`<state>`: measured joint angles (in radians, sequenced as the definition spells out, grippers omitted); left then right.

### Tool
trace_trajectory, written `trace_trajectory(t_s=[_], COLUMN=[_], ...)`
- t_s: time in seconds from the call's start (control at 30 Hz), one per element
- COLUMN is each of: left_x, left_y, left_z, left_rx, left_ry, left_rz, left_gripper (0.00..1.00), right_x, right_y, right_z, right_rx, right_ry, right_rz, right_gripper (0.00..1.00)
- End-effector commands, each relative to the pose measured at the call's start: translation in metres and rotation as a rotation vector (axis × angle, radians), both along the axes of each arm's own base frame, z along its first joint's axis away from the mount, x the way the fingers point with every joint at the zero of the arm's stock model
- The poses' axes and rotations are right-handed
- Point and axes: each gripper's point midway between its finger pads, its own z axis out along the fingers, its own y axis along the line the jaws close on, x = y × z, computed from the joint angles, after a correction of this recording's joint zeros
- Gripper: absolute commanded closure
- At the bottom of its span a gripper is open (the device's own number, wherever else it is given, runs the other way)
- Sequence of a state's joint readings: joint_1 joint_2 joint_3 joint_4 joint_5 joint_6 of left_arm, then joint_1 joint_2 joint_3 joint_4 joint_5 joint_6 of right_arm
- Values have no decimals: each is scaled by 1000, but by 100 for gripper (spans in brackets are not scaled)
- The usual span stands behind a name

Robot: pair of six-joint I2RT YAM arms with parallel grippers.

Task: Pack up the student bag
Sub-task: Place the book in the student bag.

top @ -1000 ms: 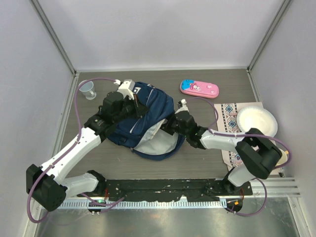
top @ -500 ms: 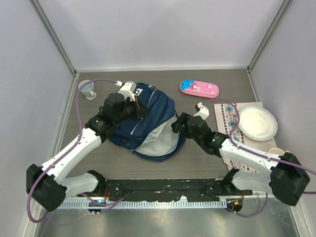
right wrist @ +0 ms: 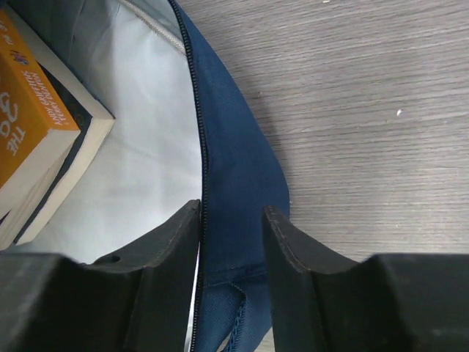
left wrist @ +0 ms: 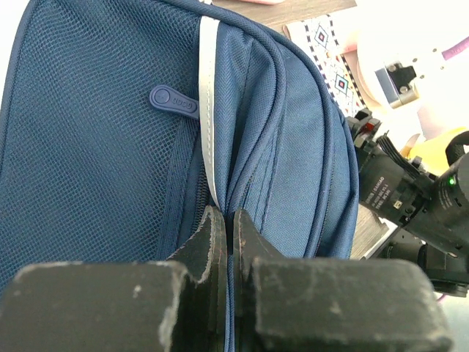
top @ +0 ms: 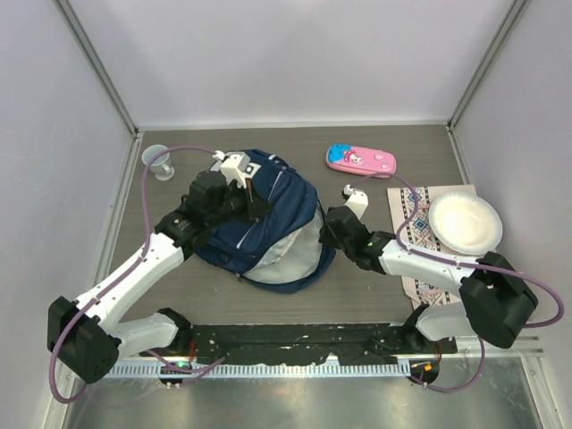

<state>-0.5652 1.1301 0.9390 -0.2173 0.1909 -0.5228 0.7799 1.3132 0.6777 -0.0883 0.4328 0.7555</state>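
The student bag (top: 273, 214) is a navy backpack lying mid-table with its main pocket open and pale grey lining (right wrist: 146, 139) showing. An orange book (right wrist: 26, 125) lies inside it. My left gripper (top: 254, 202) is shut on a fold of the bag's navy fabric by the white stripe (left wrist: 207, 110); in the left wrist view it (left wrist: 229, 218) pinches that seam. My right gripper (top: 324, 229) is at the bag's right rim. In the right wrist view it (right wrist: 231, 214) is open, and its fingers straddle the navy zipper edge (right wrist: 234, 169).
A pink pencil case (top: 360, 160) lies at the back. A clear cup (top: 157, 162) stands at the back left. A white paper plate (top: 464, 222) sits on a patterned mat (top: 413, 225) at the right. Bare wooden tabletop (right wrist: 366, 110) lies beside the bag's rim.
The right arm swung out to the right and came back in; its gripper stays by the bag's right rim. The left gripper keeps its hold on the bag, and the bag has shifted slightly.
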Motion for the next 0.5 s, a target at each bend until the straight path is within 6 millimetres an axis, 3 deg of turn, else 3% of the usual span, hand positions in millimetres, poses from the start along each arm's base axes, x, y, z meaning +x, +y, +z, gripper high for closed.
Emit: trace_trajectory(t_s=[0.0, 0.13, 0.4, 0.43, 0.47], left_x=[-1, -3, -18, -20, -22], left_y=[-4, -4, -1, -3, -4], left_z=[9, -3, -44, -48, -53], left_rx=[-35, -6, 121, 124, 120], left_ry=[-26, 6, 153, 162, 179], left_rz=[-19, -37, -73, -76, -72], left_gripper=[100, 100, 97, 88, 63], right_x=[24, 24, 11, 8, 8], right_y=[1, -13, -22, -19, -16], right_z=[20, 26, 14, 12, 13], right_rx=[6, 25, 82, 102, 124], right_ry=[-76, -90, -45, -32, -37], right_rz=[-33, -63, -75, -63, -59], right_gripper=[67, 90, 96, 96, 96])
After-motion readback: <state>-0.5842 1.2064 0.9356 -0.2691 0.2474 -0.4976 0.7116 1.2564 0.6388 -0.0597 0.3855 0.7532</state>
